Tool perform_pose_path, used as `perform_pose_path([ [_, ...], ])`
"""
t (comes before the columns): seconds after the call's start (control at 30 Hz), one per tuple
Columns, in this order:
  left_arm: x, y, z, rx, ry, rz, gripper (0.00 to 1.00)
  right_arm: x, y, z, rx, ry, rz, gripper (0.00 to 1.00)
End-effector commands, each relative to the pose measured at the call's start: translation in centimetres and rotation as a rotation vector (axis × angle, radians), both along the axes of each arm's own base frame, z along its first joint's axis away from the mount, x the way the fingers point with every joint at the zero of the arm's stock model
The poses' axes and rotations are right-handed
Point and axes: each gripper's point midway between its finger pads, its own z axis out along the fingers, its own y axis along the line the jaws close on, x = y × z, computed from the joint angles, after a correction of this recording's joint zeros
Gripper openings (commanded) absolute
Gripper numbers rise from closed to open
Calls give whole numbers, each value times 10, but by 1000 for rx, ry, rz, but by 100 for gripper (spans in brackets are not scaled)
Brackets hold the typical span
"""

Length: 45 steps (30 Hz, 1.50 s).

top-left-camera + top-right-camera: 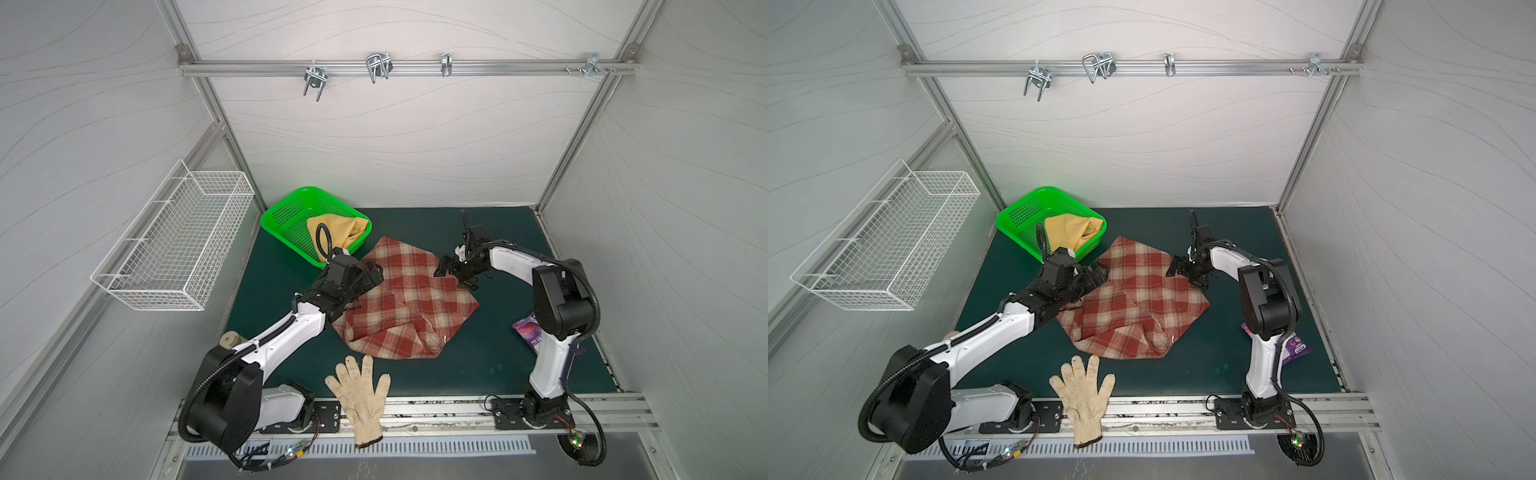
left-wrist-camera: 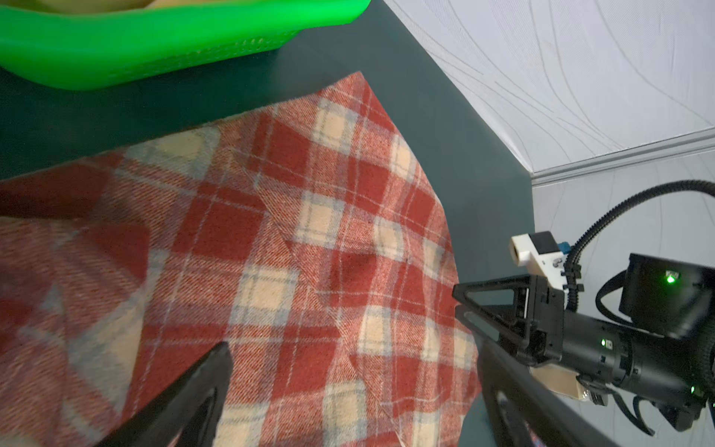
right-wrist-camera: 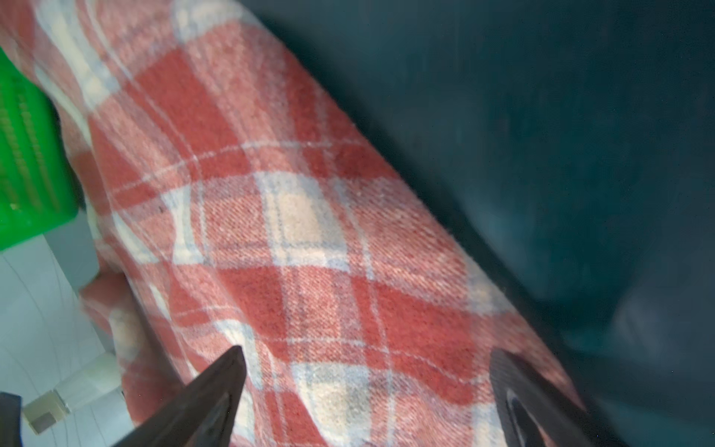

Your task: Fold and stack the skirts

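Wire basket (image 1: 174, 245): white; fixed to the left wall, off the mat.
Green basket (image 1: 286, 214): at the far left corner of the dark green mat (image 1: 490, 365); its near edge is partly hidden by the left arm.
Mustard skirt (image 1: 338, 230): 1 of the 2 skirts; bunched inside the green basket, filling its right half, with a fold reaching the rim.
Left gripper (image 1: 374, 273): at the left far edge of the plaid skirt; in the left wrist view its 2 fingers (image 2: 201, 387) stand wide apart with only cloth below the gap; nothing is pinched; whether they touch the cloth cannot be told.
Glove (image 1: 361, 395): off-white knit; palm flat, fingers pointing at the plaid skirt, cuff over the front rail; just apart from the skirt's near hem.
Plaid skirt (image 1: 415, 307): rust-red and cream; spread on the middle of the mat between the 2 grippers, not flat, with a fold along its near part; its far corner is near the green basket.
Right gripper (image 1: 455, 274): over the right far edge of the plaid skirt; in the right wrist view its jaws are spread, the cloth edge running beneath them; nothing held.
Purple packet (image 1: 527, 332): on the mat at the right, partly behind the right arm; well apart from both skirts.
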Motion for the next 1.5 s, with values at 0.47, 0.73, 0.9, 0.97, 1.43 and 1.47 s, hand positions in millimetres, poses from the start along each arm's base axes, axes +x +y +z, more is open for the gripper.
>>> perform_pose_path([
  [0.47,81,-55,5,-67,-29,-94,99,113,-41,-35,-174,69,-49,99],
  [0.73,68,-48,16,-75,-35,-80,99,134,-40,53,-73,-115,-41,99],
  [0.9,47,-39,12,-88,21,-57,99,92,-14,115,24,-271,-16,99],
  [0.97,38,-33,7,-64,57,-45,99,71,-4,129,47,-306,3,99],
  [1.43,14,7,-68,136,248,65,89,-45,44,92,-6,-305,188,99],
  [1.47,15,7,-73,148,260,68,88,-48,44,88,-15,-301,192,99],
])
